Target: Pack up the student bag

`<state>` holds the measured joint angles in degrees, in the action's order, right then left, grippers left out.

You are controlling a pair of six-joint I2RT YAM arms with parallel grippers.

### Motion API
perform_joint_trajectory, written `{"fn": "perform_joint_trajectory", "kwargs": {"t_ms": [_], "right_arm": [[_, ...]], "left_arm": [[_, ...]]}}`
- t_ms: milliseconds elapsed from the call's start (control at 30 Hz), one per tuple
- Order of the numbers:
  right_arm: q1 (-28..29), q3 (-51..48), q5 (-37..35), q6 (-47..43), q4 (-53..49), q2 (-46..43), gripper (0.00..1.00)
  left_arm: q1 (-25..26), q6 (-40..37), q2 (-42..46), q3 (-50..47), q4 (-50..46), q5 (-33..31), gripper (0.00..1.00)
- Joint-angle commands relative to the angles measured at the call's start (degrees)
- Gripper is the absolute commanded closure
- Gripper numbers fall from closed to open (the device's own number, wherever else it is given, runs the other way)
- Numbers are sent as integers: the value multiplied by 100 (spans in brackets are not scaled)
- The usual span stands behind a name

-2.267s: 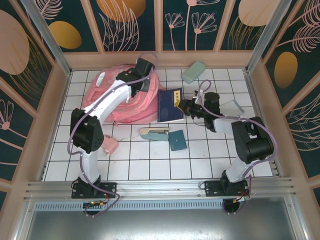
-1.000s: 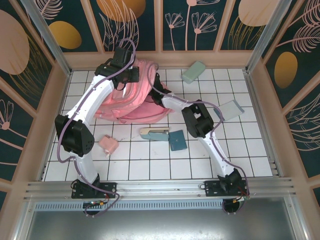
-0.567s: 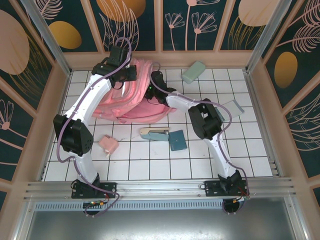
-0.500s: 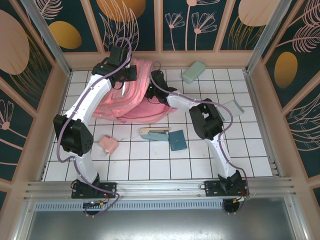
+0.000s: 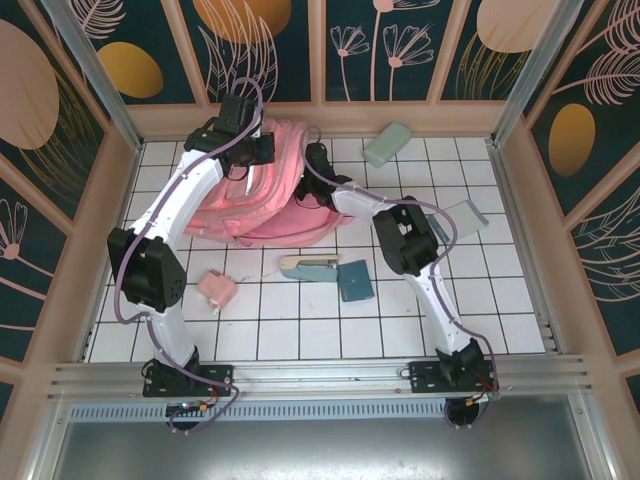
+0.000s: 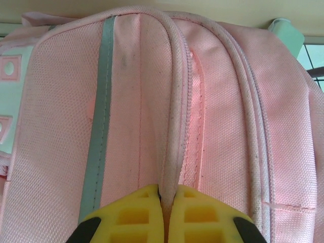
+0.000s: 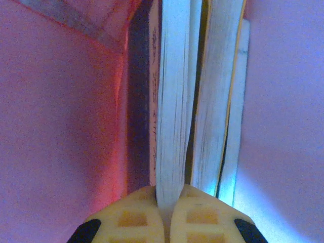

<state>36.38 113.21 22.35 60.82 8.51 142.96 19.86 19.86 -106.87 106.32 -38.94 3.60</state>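
Left wrist: left tool (image 6: 166,191) pinches student bag (image 6: 126,101) seam | right tool (image 7: 170,192) closed, apparently on book (image 7: 172,101)

Left arm (image 5: 178,205) extended to the far left, wrist bent down, left claw (image 6: 166,196) pinched tight on a piped seam of the student bag (image 6: 131,96). Right arm (image 5: 425,265) stretched forward, forearm angled inward. Right claw (image 7: 169,202) closed on the pages of a book (image 7: 172,101).
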Motion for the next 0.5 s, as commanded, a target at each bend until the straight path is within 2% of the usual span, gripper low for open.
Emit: {"fn": "perform_joint_trajectory", "kwargs": {"t_ms": [0, 100, 133, 167, 233, 267, 467], "right_arm": [[102, 787, 236, 193, -194, 475, 100], [139, 1421, 313, 206, -514, 792, 100], [141, 1514, 314, 166, -602, 817, 96], [135, 1531, 322, 104, -671, 786, 90], [129, 1434, 317, -73, -841, 643, 70], [117, 1337, 286, -180, -943, 525, 64], [-9, -108, 202, -612, -783, -646, 48]], "left_arm": [[-19, 106, 288, 72, 607, 220, 100], [-25, 93, 274, 65, 601, 206, 100], [-23, 84, 272, 65, 594, 167, 100], [-20, 73, 271, 65, 576, 132, 100], [-25, 50, 272, 47, 556, 30, 100], [-25, 29, 269, 36, 550, -30, 100], [-26, -81, 261, -83, 527, -265, 100]]}}
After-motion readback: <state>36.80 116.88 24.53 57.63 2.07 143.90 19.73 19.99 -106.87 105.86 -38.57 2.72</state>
